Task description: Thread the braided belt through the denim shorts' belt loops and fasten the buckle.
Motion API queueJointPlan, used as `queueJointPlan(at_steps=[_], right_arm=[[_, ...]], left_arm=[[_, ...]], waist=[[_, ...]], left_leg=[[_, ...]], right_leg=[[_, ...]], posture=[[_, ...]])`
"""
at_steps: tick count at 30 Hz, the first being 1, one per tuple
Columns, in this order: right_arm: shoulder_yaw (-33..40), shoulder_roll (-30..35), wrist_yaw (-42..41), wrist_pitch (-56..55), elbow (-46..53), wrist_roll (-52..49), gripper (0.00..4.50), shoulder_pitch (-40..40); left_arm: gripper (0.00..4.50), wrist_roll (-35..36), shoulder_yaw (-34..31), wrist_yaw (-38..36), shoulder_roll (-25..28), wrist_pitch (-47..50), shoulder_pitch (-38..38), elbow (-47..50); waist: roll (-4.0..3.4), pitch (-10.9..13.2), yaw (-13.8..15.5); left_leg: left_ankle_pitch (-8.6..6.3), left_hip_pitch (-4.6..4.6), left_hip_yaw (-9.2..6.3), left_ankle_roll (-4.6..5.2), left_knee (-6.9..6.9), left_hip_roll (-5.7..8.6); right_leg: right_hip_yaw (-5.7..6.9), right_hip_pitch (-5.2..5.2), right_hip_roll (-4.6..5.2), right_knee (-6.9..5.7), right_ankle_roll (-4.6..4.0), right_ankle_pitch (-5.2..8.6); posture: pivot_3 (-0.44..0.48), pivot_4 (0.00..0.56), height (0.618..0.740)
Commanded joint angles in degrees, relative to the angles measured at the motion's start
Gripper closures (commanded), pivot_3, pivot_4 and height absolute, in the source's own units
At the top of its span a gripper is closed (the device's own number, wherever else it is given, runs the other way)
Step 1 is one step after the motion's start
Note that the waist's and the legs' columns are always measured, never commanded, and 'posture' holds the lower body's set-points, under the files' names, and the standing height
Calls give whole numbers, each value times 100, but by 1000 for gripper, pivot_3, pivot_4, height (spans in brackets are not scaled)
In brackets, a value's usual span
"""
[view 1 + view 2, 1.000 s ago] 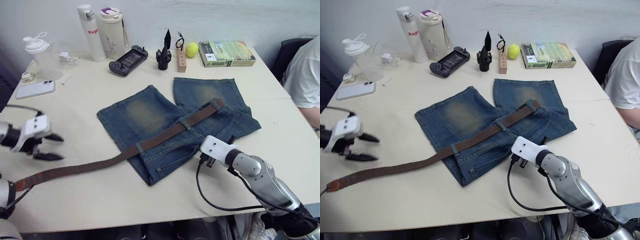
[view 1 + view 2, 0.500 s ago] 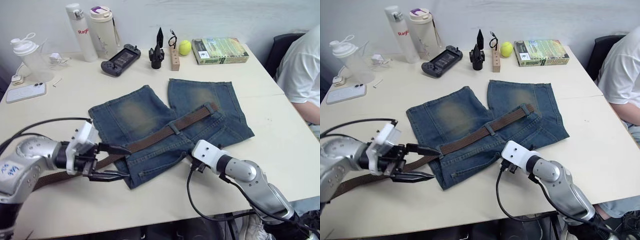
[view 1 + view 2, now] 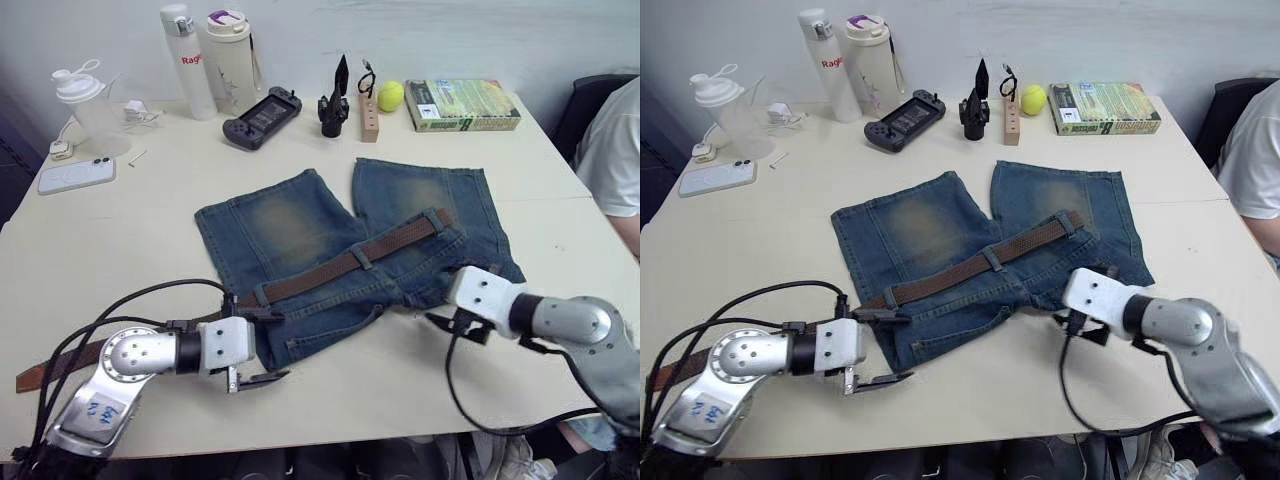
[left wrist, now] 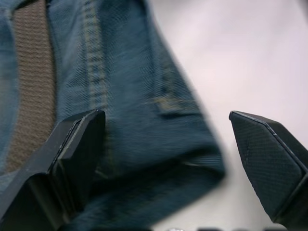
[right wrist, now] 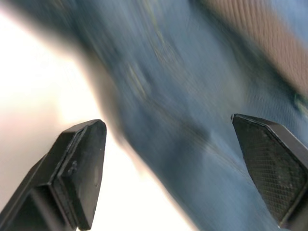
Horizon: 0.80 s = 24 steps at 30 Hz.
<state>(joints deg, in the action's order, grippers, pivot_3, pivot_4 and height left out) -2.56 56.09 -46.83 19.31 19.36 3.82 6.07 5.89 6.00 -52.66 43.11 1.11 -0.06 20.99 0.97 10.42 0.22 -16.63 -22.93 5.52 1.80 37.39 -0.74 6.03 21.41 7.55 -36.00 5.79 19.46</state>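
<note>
Both grippers' jaws spread at the denim shorts (image 3: 340,255) waistband, bare table (image 3: 130,240) around.

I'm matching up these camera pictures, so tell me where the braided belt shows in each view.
Left eye: belt runs diagonally across the shorts, tail trailing toward the table's left edge.
Right eye: same diagonal across the waistband.
Left wrist: brown woven strip beside the left finger.
Right wrist: blurred brown band in a corner.
Shared landmark: the shorts.
</note>
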Motion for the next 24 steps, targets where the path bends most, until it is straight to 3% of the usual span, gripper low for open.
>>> queueJointPlan(at_steps=[1, 4, 8, 10, 11, 13, 15, 17, 18, 21, 24], right_arm=[[-339, 91, 159, -975, -746, 614, 80, 244], [-621, -86, 416, -1341, -1412, 1025, 80, 566], [-844, -195, 678, -1457, -2015, 1468, 0, 821], [-810, -277, 684, -1314, -2084, 1461, 596, 853], [-776, -312, 642, -1201, -2069, 1420, 804, 841], [-699, -393, 510, -935, -1957, 1267, 1838, 807], [-675, -424, 417, -817, -1858, 1215, 2858, 783], [-646, -568, 293, -587, -1572, 1035, 3615, 750], [-659, -717, 247, -383, -1310, 924, 4254, 739], [-876, -1096, 316, 37, -739, 1026, 4387, 758], [-1042, -1323, 565, 197, -771, 1381, 4387, 817]], left_arm=[[0, -490, 214, 192, -63, -456, -73, -225], [0, -670, 281, 286, -125, -663, -167, -472], [1278, -850, 271, 333, -78, -888, -302, -690], [2313, -860, 224, 294, -6, -987, -344, -793], [2584, -876, 171, 277, 60, -1053, -366, -875], [3572, -828, 12, 202, 253, -1336, -525, -1261], [3582, -787, -58, 184, 377, -1523, -673, -1583], [3582, -885, -100, 232, 493, -1931, -1172, -2417], [3582, -1013, -86, 308, 545, -2200, -1599, -3073], [3582, -1262, 30, 463, 568, -2830, -2512, -4494], [3582, -1164, 149, 303, 410, -3215, -2879, -5138]], waist=[[-4, -2, -32], [1, -5, -42], [22, -19, -31], [35, -26, -14], [36, -27, -13], [35, -27, -22], [27, -26, -29], [19, -22, -21], [19, -22, -23], [26, -24, -26], [4, -33, -114]], left_leg=[[4, 2, 2, 1, -1, -1], [8, 31, 28, 1, -4, -9], [-15, 104, 15, -2, -7, -10], [-19, 104, -3, -9, -4, -10], [-21, 104, -7, -11, -4, -10], [-21, 103, -9, -13, -6, -10], [-20, 103, -12, -14, -8, -10], [-19, 102, -12, -14, -9, -10], [-18, 100, -13, -12, -8, -10], [-11, 86, -18, -16, -4, -11], [-6, 76, 3, -19, -14, -16]], right_leg=[[3, 0, -2, 0, 0, 0], [17, -15, -5, -4, 0, 0], [-1, -99, 8, 13, 1, 0], [-3, -106, 17, 16, 0, -1], [-2, -107, 20, 18, 0, -1], [-1, -107, 21, 19, -1, -1], [4, -107, 20, 19, -2, 0], [5, -105, 20, 19, -2, 0], [10, -104, 19, 17, -2, -1], [17, -89, 10, 7, -3, -1], [31, -70, 0, -10, -7, -1]], posture=[[0, 150, 740], [0, 150, 740], [0, 150, 740], [0, 150, 740], [0, 150, 740], [0, 150, 740], [0, 150, 740], [0, 150, 740], [0, 150, 740], [0, 150, 740], [0, 150, 740]])
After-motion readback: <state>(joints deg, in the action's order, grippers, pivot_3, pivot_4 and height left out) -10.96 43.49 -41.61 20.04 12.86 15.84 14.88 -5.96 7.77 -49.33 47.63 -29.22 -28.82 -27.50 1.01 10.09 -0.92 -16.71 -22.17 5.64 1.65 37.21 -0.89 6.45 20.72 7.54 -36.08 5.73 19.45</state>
